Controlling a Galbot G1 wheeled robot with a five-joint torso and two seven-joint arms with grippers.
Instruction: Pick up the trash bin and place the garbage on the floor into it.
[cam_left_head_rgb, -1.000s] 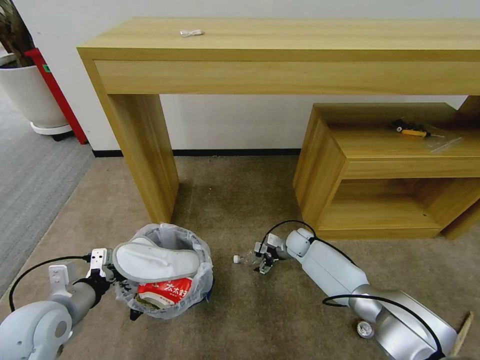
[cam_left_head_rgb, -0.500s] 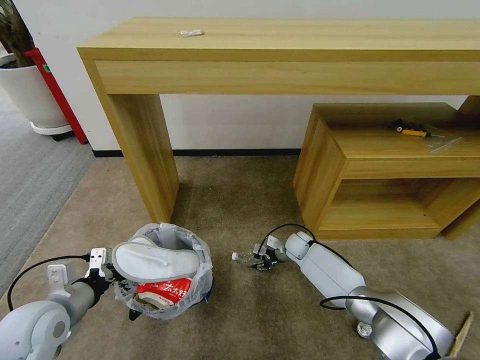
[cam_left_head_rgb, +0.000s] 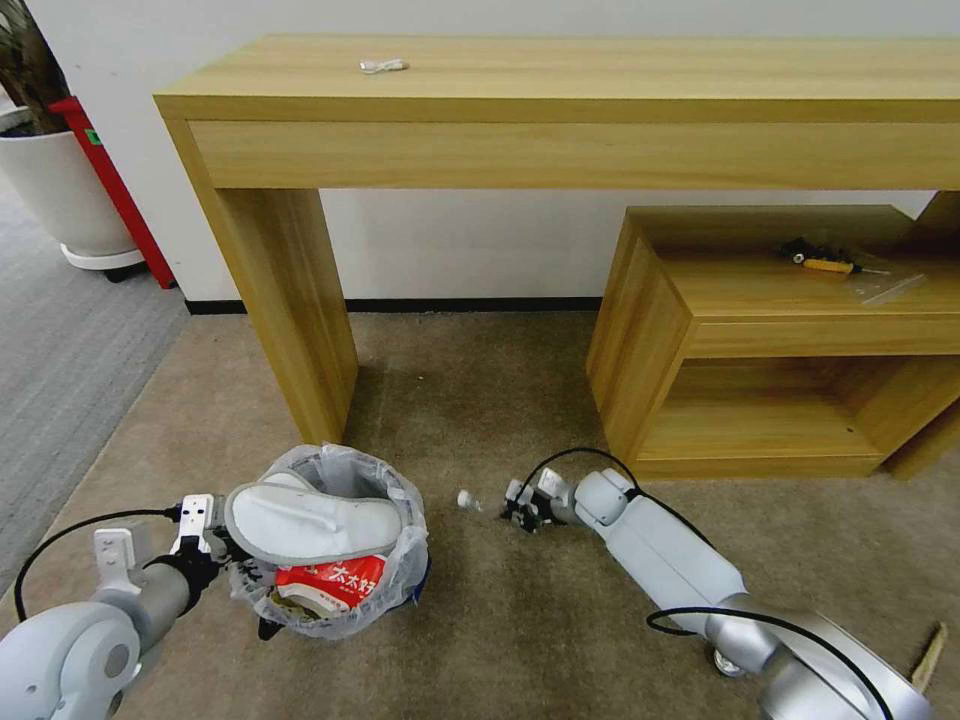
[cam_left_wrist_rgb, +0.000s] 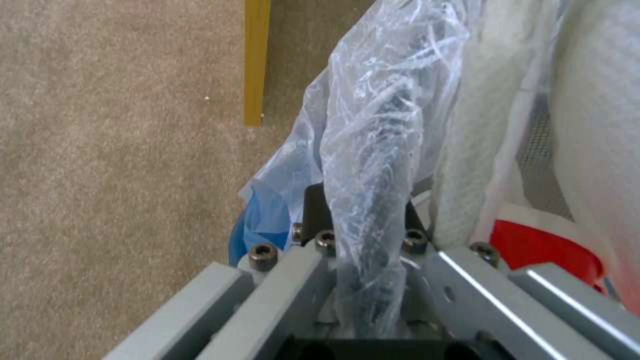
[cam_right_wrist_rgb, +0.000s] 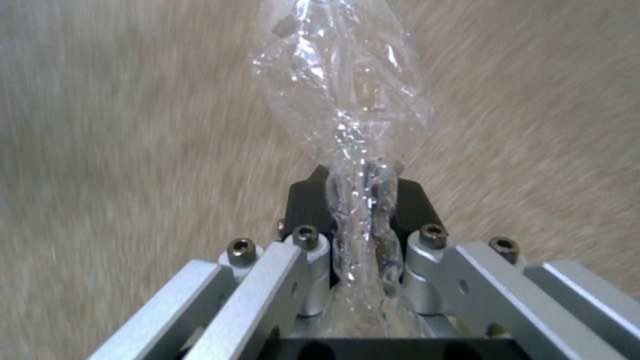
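Jaws pinch: right gripper (cam_right_wrist_rgb: 360, 235) squeezes the crushed clear plastic bottle (cam_right_wrist_rgb: 340, 90); left gripper (cam_left_wrist_rgb: 363, 250) clamps the bag-lined round blue trash bin's (cam_left_head_rgb: 330, 600) rim.

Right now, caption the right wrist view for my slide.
Right tool clamped on the crushed clear bottle, above the beige carpet.

Long pale-wood console table (cam_left_head_rgb: 560, 100) across the back, 12 o'clock; small white cable (cam_left_head_rgb: 384, 66) on its top. Low open wooden shelf unit (cam_left_head_rgb: 780, 340) at 2 o'clock, black-and-yellow tool (cam_left_head_rgb: 822, 260) and clear plastic sleeve (cam_left_head_rgb: 893, 288) lying on it. White plant pot (cam_left_head_rgb: 60, 190) at 10 o'clock, tall red box (cam_left_head_rgb: 115, 185) just beside. Grey ribbed carpet (cam_left_head_rgb: 60, 370) at 9 o'clock.
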